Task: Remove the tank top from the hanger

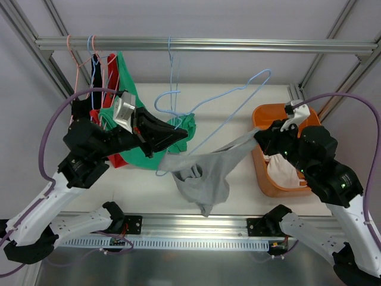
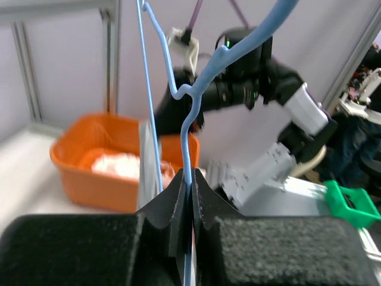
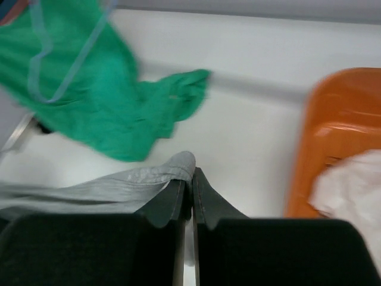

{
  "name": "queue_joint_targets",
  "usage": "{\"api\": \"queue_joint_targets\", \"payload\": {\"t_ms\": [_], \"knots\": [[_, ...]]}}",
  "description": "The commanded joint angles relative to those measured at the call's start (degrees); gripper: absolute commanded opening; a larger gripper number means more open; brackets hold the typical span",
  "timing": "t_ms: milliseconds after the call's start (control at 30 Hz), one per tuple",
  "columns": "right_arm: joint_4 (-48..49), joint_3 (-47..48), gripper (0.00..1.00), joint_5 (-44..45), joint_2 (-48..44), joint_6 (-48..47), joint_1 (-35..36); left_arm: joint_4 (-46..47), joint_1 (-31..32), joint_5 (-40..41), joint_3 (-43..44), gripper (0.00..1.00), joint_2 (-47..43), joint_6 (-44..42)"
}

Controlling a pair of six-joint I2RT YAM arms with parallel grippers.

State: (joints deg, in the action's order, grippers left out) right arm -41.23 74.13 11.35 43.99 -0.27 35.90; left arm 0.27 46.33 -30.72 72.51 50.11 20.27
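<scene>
While left gripper (image 2: 191, 179) is clamping blue hanger (image 2: 188, 149), fingers shut tight on wire, right gripper (image 3: 191, 179) is pinching strap of grey tank top (image 1: 205, 176), fingers narrow.
- We are judging step: pull-off. Top is sagging mid-table, apparently hooked on hanger's low end.
- Next: we are expecting pull rightward, toward orange basket (image 1: 265, 179).
- Room is lying right of centre; green shirt (image 1: 128, 149) is crowding left.

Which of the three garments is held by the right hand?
The grey tank top: the right hand is shut on its end. The green garment and the red garment hang further left, away from it.
</scene>
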Motion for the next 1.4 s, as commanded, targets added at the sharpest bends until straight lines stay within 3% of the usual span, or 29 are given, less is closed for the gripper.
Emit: {"api": "queue_joint_targets", "payload": {"t_ms": [0,100,300,433,567,600,800,867,900,967,1067,1100,1133,1233,1367], "knots": [[12.91,-3.19,0.0,-26.63,0.74,6.58,-0.3,25.98,2.8,4.78,-5.87,0.0,2.27,-2.86],[19.42,-8.11,0.0,-37.25,2.42,11.33,0.66,35.21,5.88,8.3,-5.54,0.0,5.34,-8.05],[12.5,-15.84,0.0,-23.68,-1.44,8.45,2.24,39.9,7.11,18.4,-2.02,0.0,8.43,-14.03],[10.82,-17.34,0.0,-27.34,-1.01,8.01,3.38,39.72,7.2,23.94,-5.62,0.0,2.12,-17.36],[11.7,-19.72,0.0,-23.5,3.81,7.05,14.26,43.13,7.2,29.39,-12.45,0.0,-3.69,-22.01],[11.61,-20.25,0.0,-18.09,4.87,7.3,16.2,43.75,7.2,32.01,-13.35,0.0,-4.92,-22.2],[12.32,-24.91,0.01,-8.73,7.34,11.17,20.44,14.27,7.2,38.7,-10.28,0.0,-14.41,-17.92],[13.54,-25.87,0.06,-10.46,8.3,11.43,20.79,4.1,7.2,47.91,-12.37,0.0,-20.03,-13.61],[14.42,-26.4,0.16,-11.17,8.92,11.78,20.88,1.08,7.2,51.69,-13.44,0.0,-23.7,-11.94],[16.53,-26.84,0.2,-14.33,11.72,11.87,21.4,-5.08,7.2,60.67,-15.82,0.0,-26.28,-7.19],[16.89,-26.23,0.64,-13.3,14.45,11.44,21.93,-17.03,7.2,65.86,-15.3,0.0,-27.26,-1.39],[16.97,-26.23,0.95,-12.51,14.46,11.78,22.02,-21.85,7.2,66.49,-14.95,0.0,-26.47,-0.42],[16.89,-26.23,1.0,-11.71,14.29,11.87,21.93,-23.9,7.2,66.75,-14.59,0.0,-26.03,1.77],[15.14,-25.35,1.0,-6.7,13.41,11.09,22.02,-30.48,7.11,66.41,-13.98,0.0,-23.49,5.73],[13.81,-24.3,1.0,-5.2,13.05,9.77,21.93,-32.35,7.11,64.82,-11.08,0.0,-17.34,5.31]]}}
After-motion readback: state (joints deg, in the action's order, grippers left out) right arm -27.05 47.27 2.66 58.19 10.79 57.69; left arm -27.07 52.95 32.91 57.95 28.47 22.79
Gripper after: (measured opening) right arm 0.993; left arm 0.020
